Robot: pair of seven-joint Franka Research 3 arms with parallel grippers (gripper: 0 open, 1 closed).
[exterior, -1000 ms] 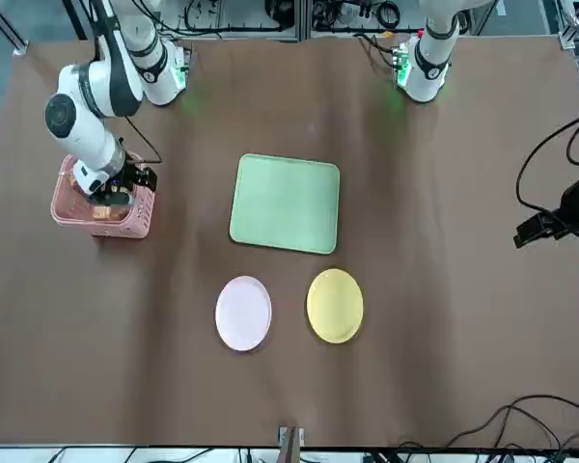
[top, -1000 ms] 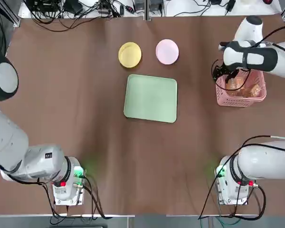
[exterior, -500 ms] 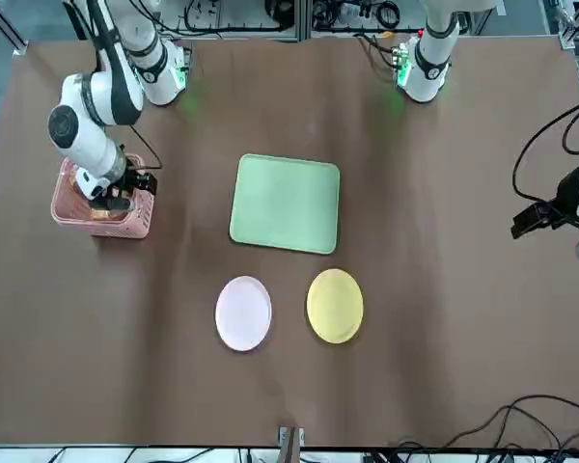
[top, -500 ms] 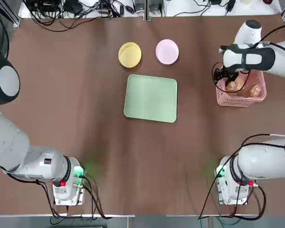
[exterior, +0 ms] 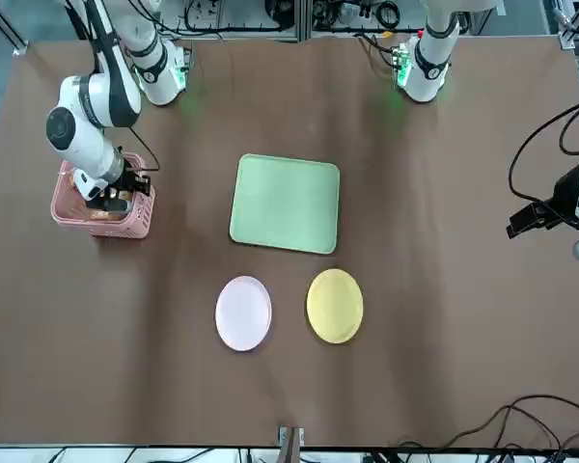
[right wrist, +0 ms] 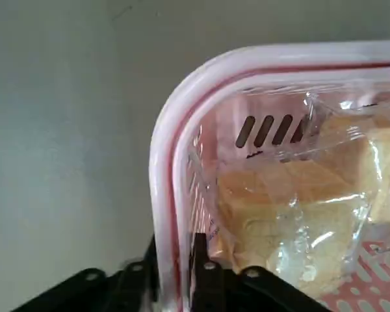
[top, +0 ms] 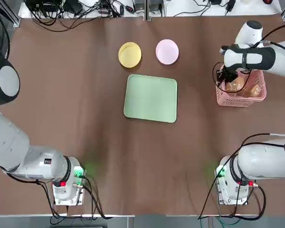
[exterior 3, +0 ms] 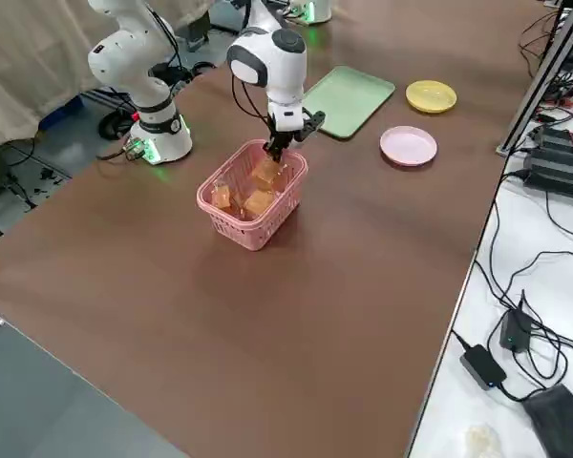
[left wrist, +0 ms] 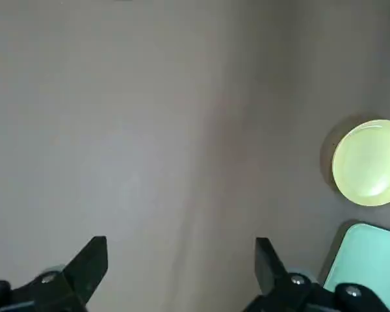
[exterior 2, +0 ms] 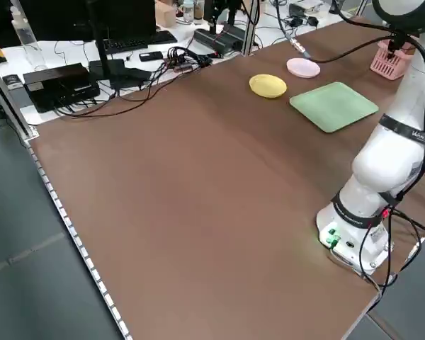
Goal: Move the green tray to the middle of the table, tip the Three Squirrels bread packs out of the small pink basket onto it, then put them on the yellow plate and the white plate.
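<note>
Pink basket (right wrist: 164, 169) wall between half-hidden right fingers (right wrist: 200, 270)

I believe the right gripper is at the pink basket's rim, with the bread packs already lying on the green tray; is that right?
Not quite: the bread packs are inside the pink basket, as the right side view shows. The right gripper is indeed at its rim.

- Table (top: 190, 156): plain dark brown.
- Tray (top: 151, 99), in the middle, seen from overhead: solid pale mint green.
- Plate at eleven o'clock from it (top: 130, 54): mustard yellow, unpatterned.
- Plate at one o'clock (top: 167, 52): pale pinkish white, plain.
- Basket at three o'clock (exterior 3: 218, 202): pale pink, patterned with open slats.
- Bread packs (exterior 3: 259, 202) inside: clear wrap over golden tan and orange-brown.
- Left gripper (left wrist: 182, 252), right gripper (right wrist: 176, 252): black.
</note>
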